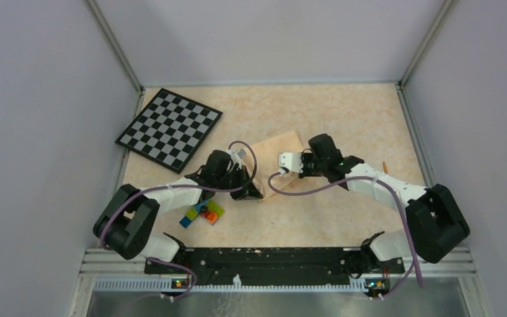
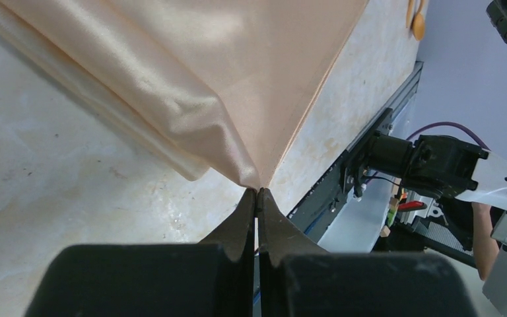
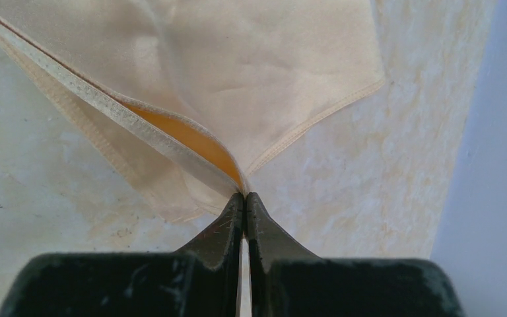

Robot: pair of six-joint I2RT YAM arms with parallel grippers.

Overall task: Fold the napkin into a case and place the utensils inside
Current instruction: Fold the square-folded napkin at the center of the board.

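The peach-orange napkin [image 1: 278, 146] lies partly folded on the table between the two arms, its layers doubled over. In the left wrist view a pinched corner of the napkin [image 2: 237, 66] rises into my left gripper [image 2: 257, 190], which is shut on it. In the right wrist view a hemmed corner of the napkin [image 3: 237, 59] is lifted, its layers gaping, and my right gripper [image 3: 244, 194] is shut on it. From above, the left gripper [image 1: 252, 191] holds the near corner and the right gripper [image 1: 282, 165] the right side. The orange-yellow utensils [image 1: 384, 165] [image 2: 417, 16] lie apart at the right.
A black-and-white checkered board [image 1: 169, 128] lies at the back left. A cluster of coloured toy bricks [image 1: 203, 212] sits beside the left arm, near the front. Grey walls enclose the table on three sides.
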